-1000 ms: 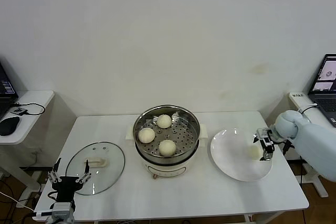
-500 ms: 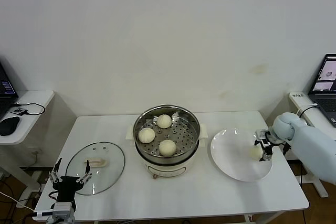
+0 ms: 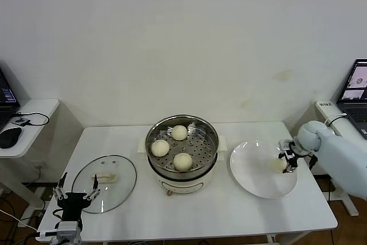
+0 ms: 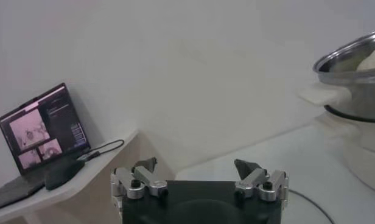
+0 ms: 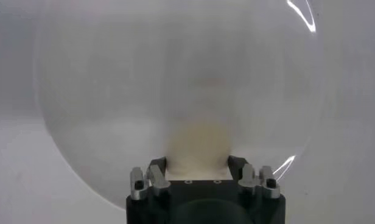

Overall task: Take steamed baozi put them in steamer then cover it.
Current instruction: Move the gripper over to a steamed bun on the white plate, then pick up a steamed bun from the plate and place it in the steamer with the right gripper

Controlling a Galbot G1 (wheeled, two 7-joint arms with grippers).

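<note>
Three cream-white baozi (image 3: 179, 132) lie on the perforated tray of the steel steamer (image 3: 150, 136) at the table's middle. The fourth baozi (image 3: 278, 166) sits on the white plate (image 3: 252, 173) at the right. My right gripper (image 3: 285, 162) is down on that plate, its fingers pressed against both sides of this baozi (image 5: 198, 146); the right wrist view shows the gripper (image 5: 197, 163) the same way. The glass cover (image 3: 104, 183) lies flat on the table at the left. My left gripper (image 3: 75, 194) is open and empty at the cover's near edge.
A side desk with a mouse (image 3: 8, 137) stands far left. A laptop (image 3: 356, 90) stands far right, beyond the table. The steamer's rim (image 4: 358, 79) shows in the left wrist view, off to one side of the left gripper (image 4: 199, 169).
My right gripper has shifted slightly towards the plate's middle and settled round the baozi. The left arm has not moved.
</note>
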